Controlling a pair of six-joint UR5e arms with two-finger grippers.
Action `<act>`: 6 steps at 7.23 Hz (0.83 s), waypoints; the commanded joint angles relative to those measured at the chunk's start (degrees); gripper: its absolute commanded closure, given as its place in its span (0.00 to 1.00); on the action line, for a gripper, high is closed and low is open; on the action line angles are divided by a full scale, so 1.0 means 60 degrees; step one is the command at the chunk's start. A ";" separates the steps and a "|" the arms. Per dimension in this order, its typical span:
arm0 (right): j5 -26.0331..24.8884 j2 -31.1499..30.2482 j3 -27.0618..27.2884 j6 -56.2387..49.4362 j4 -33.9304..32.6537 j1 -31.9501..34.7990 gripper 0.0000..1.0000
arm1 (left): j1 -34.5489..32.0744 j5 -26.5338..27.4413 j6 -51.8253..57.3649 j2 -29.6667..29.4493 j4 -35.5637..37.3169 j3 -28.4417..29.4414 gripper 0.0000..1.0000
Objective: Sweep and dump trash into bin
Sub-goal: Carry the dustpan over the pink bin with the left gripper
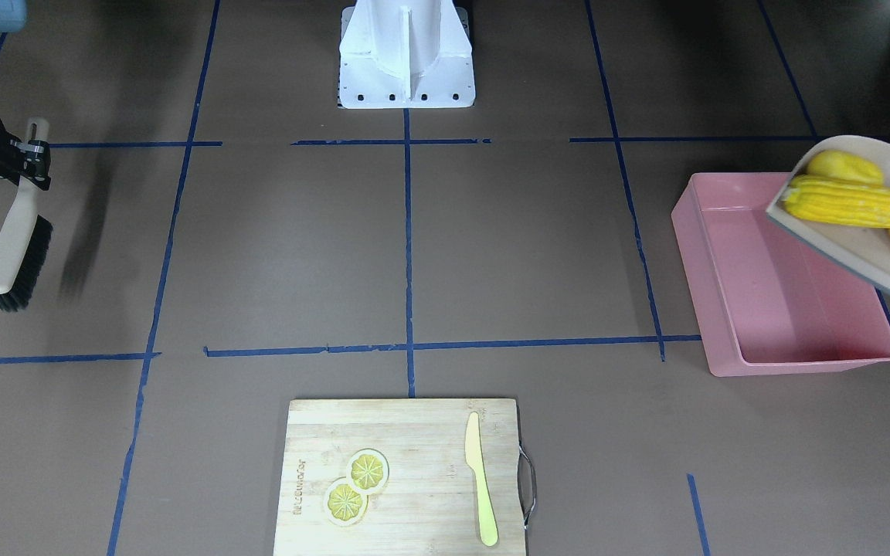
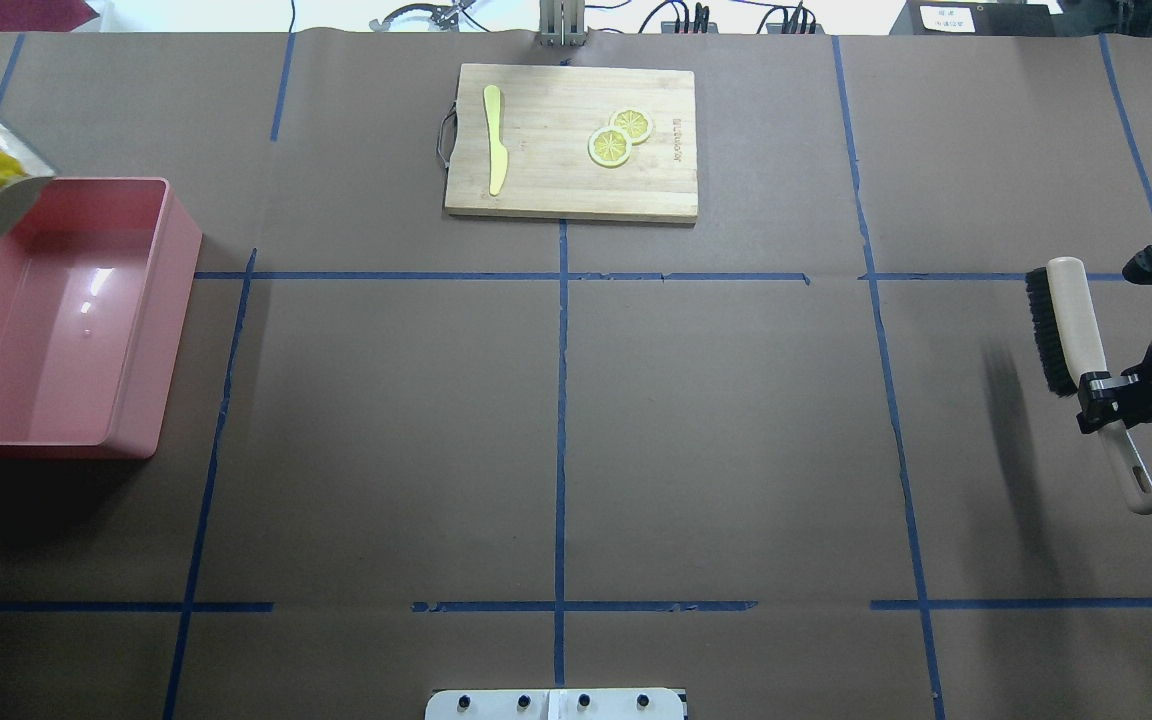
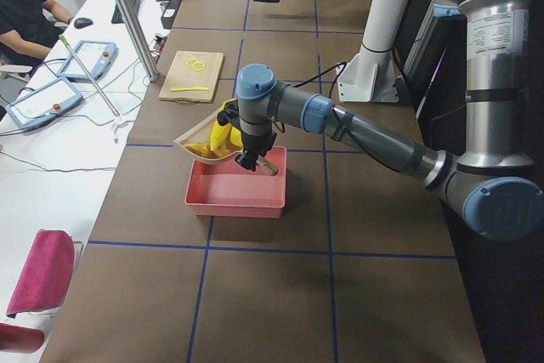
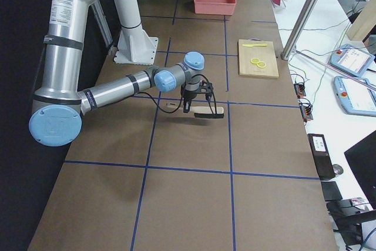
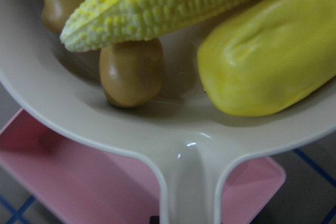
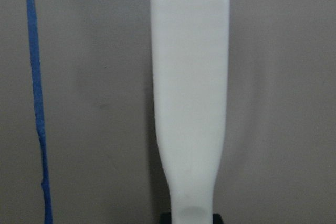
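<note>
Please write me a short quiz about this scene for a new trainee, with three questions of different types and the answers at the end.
1. True or false: the corn cob already lies inside the pink bin.
2. What does the right gripper hold? A) a knife B) a brush C) a lemon slice
3. How many things lie in the dustpan?
Key: 1 false, it is in the raised dustpan; 2 B; 3 three.
</note>
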 commanded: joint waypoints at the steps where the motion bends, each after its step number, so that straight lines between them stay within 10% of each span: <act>1: 0.0031 -0.0001 -0.0065 0.0026 0.0003 -0.0004 0.99 | -0.0235 0.0992 0.0396 0.0637 -0.0032 -0.0130 0.95; 6: 0.0046 -0.0016 -0.0226 0.0012 0.0003 -0.0004 0.99 | 0.0801 0.5254 0.1658 0.0741 0.0887 -0.0540 0.95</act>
